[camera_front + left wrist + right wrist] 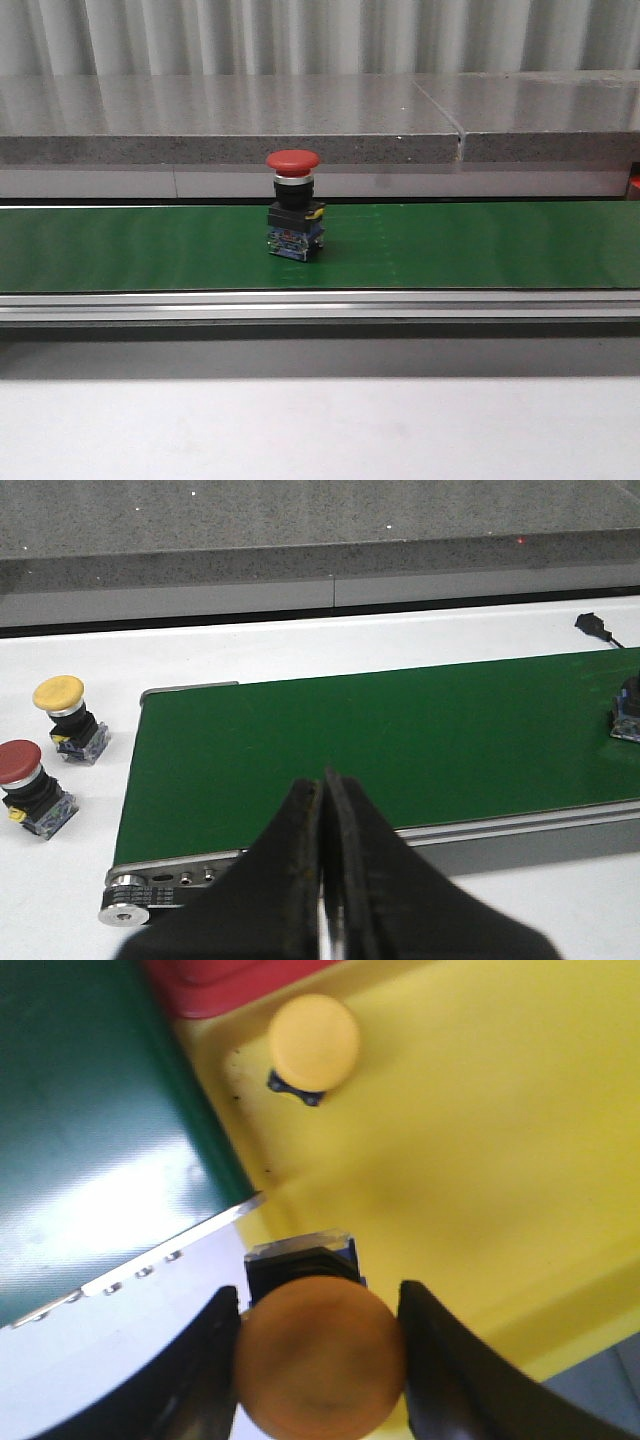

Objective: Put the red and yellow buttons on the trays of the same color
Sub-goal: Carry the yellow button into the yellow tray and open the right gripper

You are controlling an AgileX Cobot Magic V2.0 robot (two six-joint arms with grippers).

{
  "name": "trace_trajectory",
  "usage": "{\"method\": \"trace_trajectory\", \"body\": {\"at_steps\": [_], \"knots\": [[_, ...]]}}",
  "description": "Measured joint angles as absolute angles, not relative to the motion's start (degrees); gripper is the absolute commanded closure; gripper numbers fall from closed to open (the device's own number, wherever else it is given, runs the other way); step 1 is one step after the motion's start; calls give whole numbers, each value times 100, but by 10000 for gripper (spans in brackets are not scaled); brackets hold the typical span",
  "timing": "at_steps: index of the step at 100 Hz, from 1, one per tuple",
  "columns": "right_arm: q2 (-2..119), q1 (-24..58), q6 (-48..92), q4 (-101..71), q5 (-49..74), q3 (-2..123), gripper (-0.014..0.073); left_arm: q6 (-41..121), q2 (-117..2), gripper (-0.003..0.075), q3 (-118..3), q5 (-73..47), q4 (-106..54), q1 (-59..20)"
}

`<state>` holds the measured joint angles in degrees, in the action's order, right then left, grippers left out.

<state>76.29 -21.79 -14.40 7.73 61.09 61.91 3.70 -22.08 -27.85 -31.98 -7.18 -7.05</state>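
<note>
A red button (293, 205) stands upright on the green conveyor belt (480, 245); neither gripper shows in the front view. My right gripper (318, 1300) is shut on a yellow button (320, 1360), its fingers pressing both sides of the cap, above the near edge of the yellow tray (490, 1150). A second yellow button (314, 1042) sits in that tray. A corner of the red tray (225, 980) shows beyond it. My left gripper (325, 782) is shut and empty over the belt's end. Another yellow button (62, 706) and red button (27, 782) stand on the white table.
The belt's metal side rail (320, 305) runs along its front, and a grey stone ledge (230, 125) lies behind. The belt's end roller (125, 900) is close to my left gripper. A black cable plug (595, 626) lies on the white table beyond the belt.
</note>
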Motion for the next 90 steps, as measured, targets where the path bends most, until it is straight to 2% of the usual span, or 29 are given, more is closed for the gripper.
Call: {"method": "trace_trajectory", "body": {"at_steps": [24,46,90], "knots": [[7629,-2765,-1603,773,5594,5669,369,370,-2208,740,-2785,-3198,-718,-705],[7721,-2781,-1710,773,4941,5213,369,370,-2208,740,-2785,-3198,-718,-705],[8496,-2781,-1766,773,4282,5180,369,370,-2208,740,-2785,-3198,-718,-705]]}}
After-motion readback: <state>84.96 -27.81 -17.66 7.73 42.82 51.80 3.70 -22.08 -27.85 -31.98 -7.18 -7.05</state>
